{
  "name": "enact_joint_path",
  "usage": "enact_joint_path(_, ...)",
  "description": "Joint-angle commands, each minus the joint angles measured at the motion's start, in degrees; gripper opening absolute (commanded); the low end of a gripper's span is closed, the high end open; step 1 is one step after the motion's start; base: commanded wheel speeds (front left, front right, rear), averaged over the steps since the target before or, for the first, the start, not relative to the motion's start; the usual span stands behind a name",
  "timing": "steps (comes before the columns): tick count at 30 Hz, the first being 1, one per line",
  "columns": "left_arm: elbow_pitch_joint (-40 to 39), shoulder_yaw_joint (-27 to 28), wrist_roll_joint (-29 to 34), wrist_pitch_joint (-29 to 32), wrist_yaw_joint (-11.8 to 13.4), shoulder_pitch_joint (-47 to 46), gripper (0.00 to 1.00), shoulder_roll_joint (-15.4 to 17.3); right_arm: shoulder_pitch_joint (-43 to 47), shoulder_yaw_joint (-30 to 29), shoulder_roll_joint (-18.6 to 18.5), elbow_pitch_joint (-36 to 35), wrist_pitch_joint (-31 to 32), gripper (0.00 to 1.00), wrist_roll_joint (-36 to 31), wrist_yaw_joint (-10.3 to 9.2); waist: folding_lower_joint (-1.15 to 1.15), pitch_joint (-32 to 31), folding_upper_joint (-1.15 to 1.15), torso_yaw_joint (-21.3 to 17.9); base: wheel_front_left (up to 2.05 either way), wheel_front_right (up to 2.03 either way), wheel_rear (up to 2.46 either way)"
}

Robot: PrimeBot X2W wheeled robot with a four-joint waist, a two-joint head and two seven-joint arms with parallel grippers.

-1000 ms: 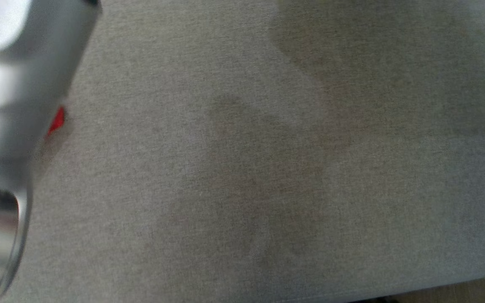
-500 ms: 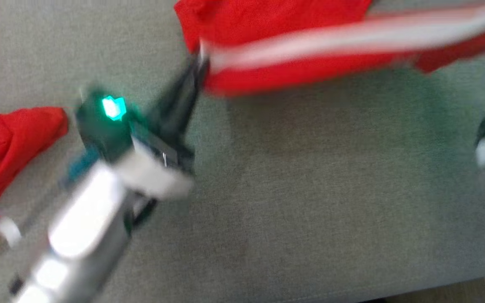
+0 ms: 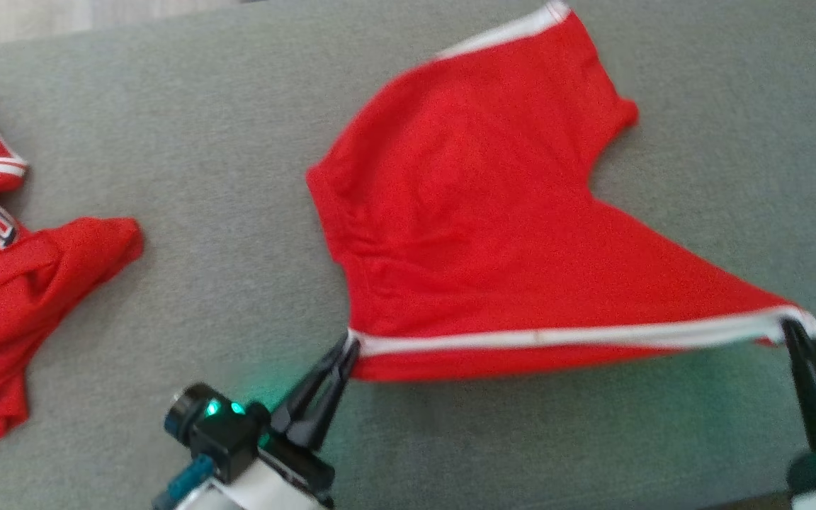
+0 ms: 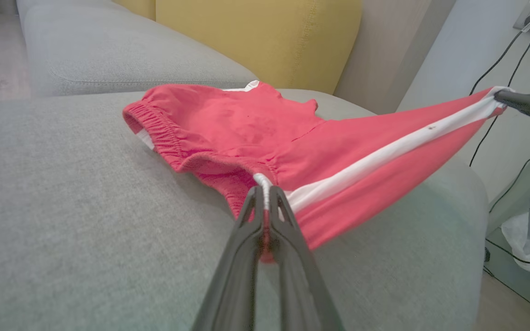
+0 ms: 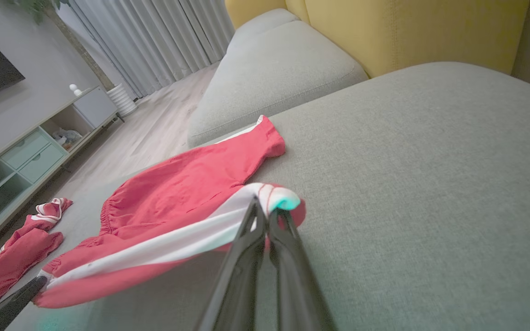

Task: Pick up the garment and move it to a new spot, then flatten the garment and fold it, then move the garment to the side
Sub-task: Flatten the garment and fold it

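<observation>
The shorts (image 3: 479, 212) are spread across the middle of the seat (image 3: 238, 142). Their far half lies on the seat, while the near edge, the one with the white stripe, is lifted clear of the seat and pulled into a straight line.

The left gripper (image 3: 348, 347) is pinched tight on the waistband end of that stripe. The right gripper (image 3: 790, 329) is pinched tight on the hem end, and its jaws show no gap beyond the cloth between them. Both sit above the seat's near edge, well apart from each other, with the stripe taut between them.

A jersey (image 3: 18, 283) lies crumpled at the seat's left end, well apart from the shorts.

By my reading the carry to the new spot is all but done and the flattening is starting — the cloth is being stretched for laying down, not yet for folding. The waistband is gathered and the far leg lies slightly askew on the seat, so the shorts are not yet flat.

The next move calls for both grippers to come down to the seat together, holding the tension so the near edge lands without a crease. Only then should they let go — an early release by either would probably let the stripe spring back and bunch.
</observation>
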Motion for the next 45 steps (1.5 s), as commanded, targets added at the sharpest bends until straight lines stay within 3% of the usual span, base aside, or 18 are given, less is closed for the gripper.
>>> enact_joint_path(1, -1.89, 1.48, -0.08, -0.29, 0.09, -0.13, 0.0, 1.67, 1.56, -1.01, -1.28, -3.58, 0.18, 0.0, 0.59, -0.03, 0.02, -0.72, -0.01, 0.8, 0.0, 0.0, 0.0)
enact_joint_path(5, -3.81, 0.94, -1.58, -0.29, 0.09, 1.54, 0.0, 1.95, 5.19, -4.8, -0.55, -7.87, 1.02, 0.0, 0.14, -0.03, 0.02, -0.63, -0.01, 1.83, 0.0, 0.0, 0.0)
enact_joint_path(10, -5.65, 0.09, -4.86, -0.29, 0.09, -2.74, 0.0, -0.33, -0.41, -6.86, -0.24, -8.08, 3.91, 0.0, -0.77, -0.03, 0.02, 1.16, -0.01, 3.74, 0.0, 0.0, 0.0)
enact_joint_path(18, -0.41, 0.18, -10.85, 0.81, 0.09, -18.04, 0.0, -4.99, -19.36, -5.07, -4.73, 0.86, 12.79, 0.0, -0.29, -0.03, 0.02, 6.34, -0.01, 7.63, 0.0, 0.0, 0.0)
enact_joint_path(28, 11.11, 0.55, -10.51, 0.82, 0.27, -32.1, 0.0, -8.81, -41.25, 1.88, -11.64, 13.36, 21.33, 0.0, 4.66, -0.03, 0.02, 12.73, -0.01, 11.01, 0.0, 0.0, 0.0)
enact_joint_path(36, 15.77, 0.05, -10.15, -0.12, 0.15, -37.27, 0.0, -11.58, -51.53, 7.31, -13.49, 21.25, 21.0, 0.0, 5.23, -0.03, 0.02, 15.85, -0.01, 13.22, 0.0, 0.0, 0.0)
enact_joint_path(37, 16.24, -0.05, -10.21, -0.17, 0.14, -37.73, 0.0, -11.82, -52.45, 7.97, -13.43, 22.07, 20.52, 0.31, 5.17, -0.03, 0.02, 16.0, -0.01, 13.32, 0.0, 0.0, 0.0)
enact_joint_path(38, 17.13, 0.03, -10.32, -0.24, 0.12, -38.41, 0.2, -12.25, -54.04, 9.2, -12.99, 23.33, 18.79, 1.0, 5.23, -0.03, 0.02, 16.14, -0.01, 13.42, 0.0, 0.0, 0.0)
enact_joint_path(39, 17.3, 0.3, -10.36, -0.25, 0.12, -38.55, 0.54, -12.44, -54.53, 9.72, -12.75, 24.05, 18.02, 1.0, 5.18, -0.03, 0.02, 16.09, -0.01, 13.4, 0.0, 0.0, 0.0)
enact_joint_path(40, 17.36, 0.53, -10.36, -0.26, 0.11, -38.53, 0.73, -12.62, -54.8, 10.56, -12.64, 24.44, 17.34, 1.0, 5.17, -0.03, 0.02, 15.96, -0.01, 13.35, 0.0, 0.0, 0.0)
enact_joint_path(41, 17.4, 0.92, -10.34, -0.27, 0.11, -38.3, 1.0, -12.79, -54.82, 11.25, -12.55, 24.82, 16.54, 1.0, 5.18, -0.03, 0.02, 15.71, -0.01, 13.28, 0.0, 0.0, 0.0)
enact_joint_path(45, 17.12, 2.25, -9.56, -0.27, 0.1, -36.64, 1.0, -13.07, -53.78, 12.51, -12.61, 25.61, 13.29, 1.0, 5.14, -0.03, 0.02, 14.55, -0.01, 12.94, 0.0, 0.0, 0.0)
